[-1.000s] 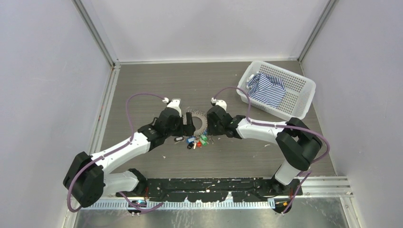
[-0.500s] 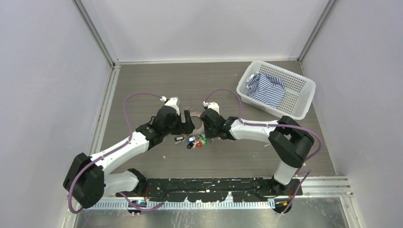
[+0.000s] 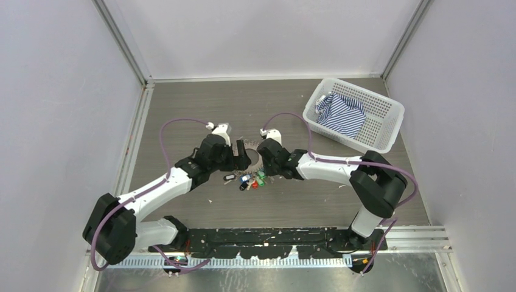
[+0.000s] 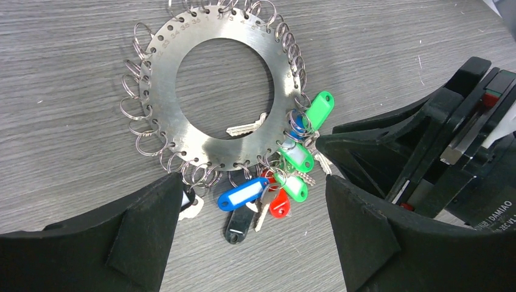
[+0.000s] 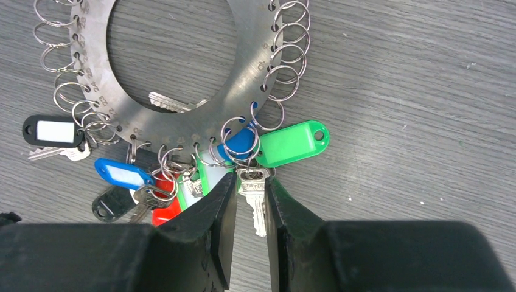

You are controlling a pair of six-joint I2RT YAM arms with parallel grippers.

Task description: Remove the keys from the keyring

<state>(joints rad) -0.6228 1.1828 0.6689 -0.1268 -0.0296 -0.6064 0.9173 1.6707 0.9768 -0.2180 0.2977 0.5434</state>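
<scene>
Several coloured tags crowd the key between right fingers.

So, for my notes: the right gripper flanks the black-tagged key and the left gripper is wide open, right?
No: the right wrist view shows the right gripper flanking a different silver key, not the black-tagged one. The left gripper is wide open.

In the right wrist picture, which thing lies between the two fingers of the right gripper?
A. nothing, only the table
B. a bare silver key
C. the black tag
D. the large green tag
B: in the right wrist view the silver key runs down the narrow gap between the fingers of the right gripper, just below the green tag.
</scene>
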